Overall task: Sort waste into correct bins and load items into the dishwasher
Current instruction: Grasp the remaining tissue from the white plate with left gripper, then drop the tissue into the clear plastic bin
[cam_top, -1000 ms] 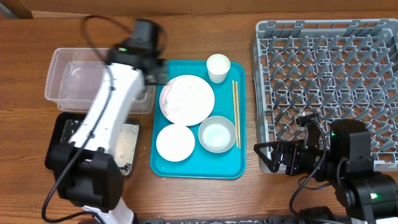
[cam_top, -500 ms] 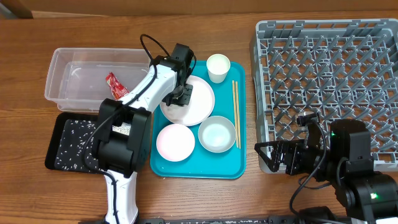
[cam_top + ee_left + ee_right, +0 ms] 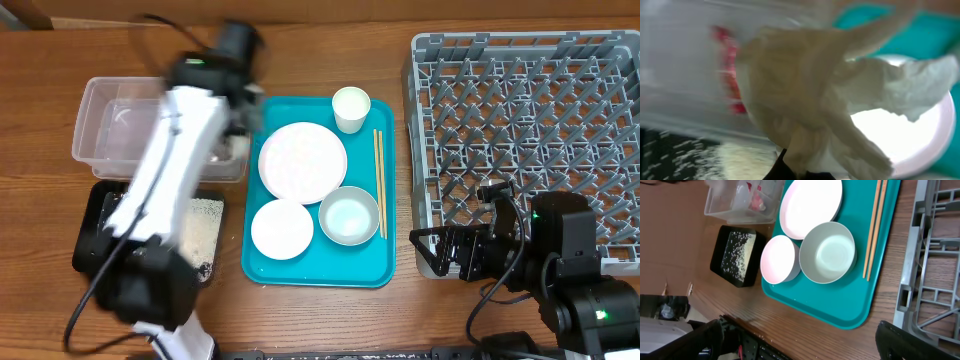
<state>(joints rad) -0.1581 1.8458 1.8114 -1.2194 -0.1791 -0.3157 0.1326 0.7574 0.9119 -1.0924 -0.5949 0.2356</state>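
Note:
My left gripper [image 3: 800, 172] is shut on the crumpled white tissue [image 3: 805, 90], which fills most of the left wrist view. Behind it lies the red-and-white sauce packet [image 3: 730, 75] inside the clear tub [image 3: 110, 130]. In the overhead view the blurred left gripper [image 3: 240, 120] hangs at the tub's right end. On the teal tray [image 3: 300, 270] sit the bare large plate [image 3: 302, 160], smaller plate [image 3: 281, 228], bowl [image 3: 349, 215], cup [image 3: 350, 108] and chopsticks [image 3: 379, 180]. My right gripper [image 3: 805, 345] stands open and empty, high beside the tray's front right corner.
The black tray [image 3: 92, 205] in front of the tub holds a pile of rice grains [image 3: 205, 225]. The grey dish rack [image 3: 530, 120] fills the right side, its near corner close to my right gripper [image 3: 445, 250]. Bare wood lies in front of the teal tray.
My left gripper closed on the tissue over the large plate, then swung left with it to the clear tub. The plate is now bare. The right arm has not moved.

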